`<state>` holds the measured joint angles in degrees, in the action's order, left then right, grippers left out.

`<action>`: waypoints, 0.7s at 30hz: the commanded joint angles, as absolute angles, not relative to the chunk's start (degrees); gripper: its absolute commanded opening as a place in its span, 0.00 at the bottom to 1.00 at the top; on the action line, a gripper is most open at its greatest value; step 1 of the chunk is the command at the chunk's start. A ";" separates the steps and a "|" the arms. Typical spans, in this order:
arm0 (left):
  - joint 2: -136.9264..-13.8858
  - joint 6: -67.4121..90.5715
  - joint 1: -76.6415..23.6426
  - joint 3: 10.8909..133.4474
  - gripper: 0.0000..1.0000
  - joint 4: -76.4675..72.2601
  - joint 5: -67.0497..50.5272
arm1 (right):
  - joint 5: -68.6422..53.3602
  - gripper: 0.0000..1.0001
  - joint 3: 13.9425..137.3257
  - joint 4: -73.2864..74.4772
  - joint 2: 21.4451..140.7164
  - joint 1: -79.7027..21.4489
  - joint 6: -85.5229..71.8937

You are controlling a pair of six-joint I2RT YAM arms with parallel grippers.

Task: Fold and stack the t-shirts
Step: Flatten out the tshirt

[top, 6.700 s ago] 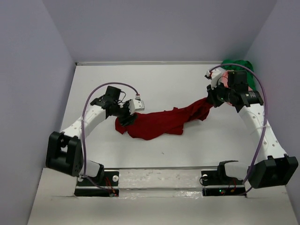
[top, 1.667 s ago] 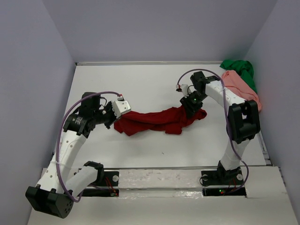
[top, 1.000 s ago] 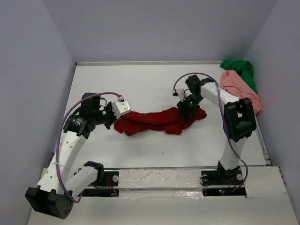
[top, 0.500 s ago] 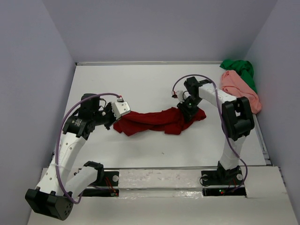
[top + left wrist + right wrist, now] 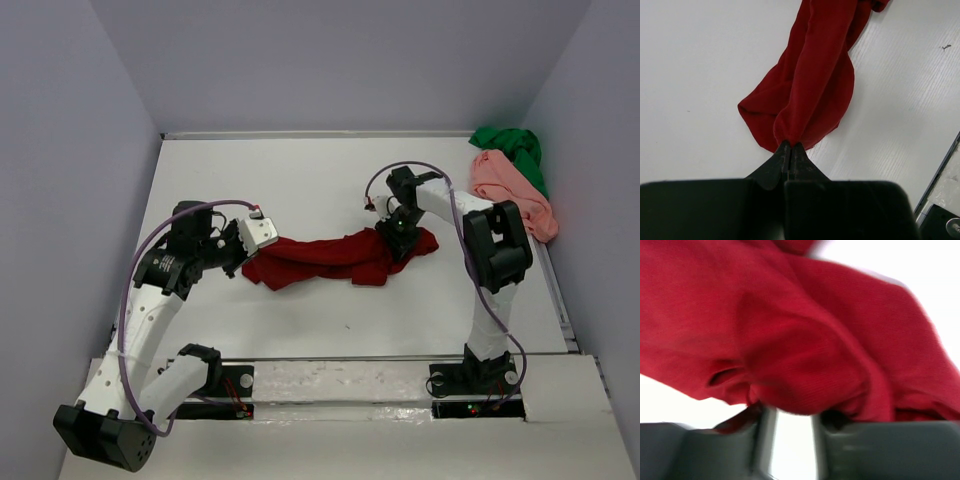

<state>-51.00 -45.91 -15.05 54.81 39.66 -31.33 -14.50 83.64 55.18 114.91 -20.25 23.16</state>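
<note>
The dark red t-shirt (image 5: 330,258) lies bunched in a long strip in the middle of the table (image 5: 300,170), seen from above. The pink t-shirt (image 5: 512,188) and green t-shirt (image 5: 508,147) sit heaped far right. The red one looks soft and floppy, best grabbed by its corners.

Left wrist view: the left claw (image 5: 791,146) pinches one end tight.

Right wrist view: it is blurry, and cloth covers the right claw (image 5: 790,417), so I cannot tell its grip.

Lab test booth, I reckon: bare white table (image 5: 330,170) under my left pincer (image 5: 790,146), plain grey walls (image 5: 350,60) beyond and either side, mounting rail (image 5: 340,378) behind.
</note>
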 commanded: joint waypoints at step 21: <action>-49.22 -43.95 -15.21 56.16 0.00 36.83 -28.14 | -5.20 0.00 82.62 53.80 97.40 -20.40 25.92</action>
<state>-50.72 -45.71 -15.05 54.74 39.18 -30.52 -9.19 82.32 55.42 106.30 -20.38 24.03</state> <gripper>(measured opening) 0.022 0.010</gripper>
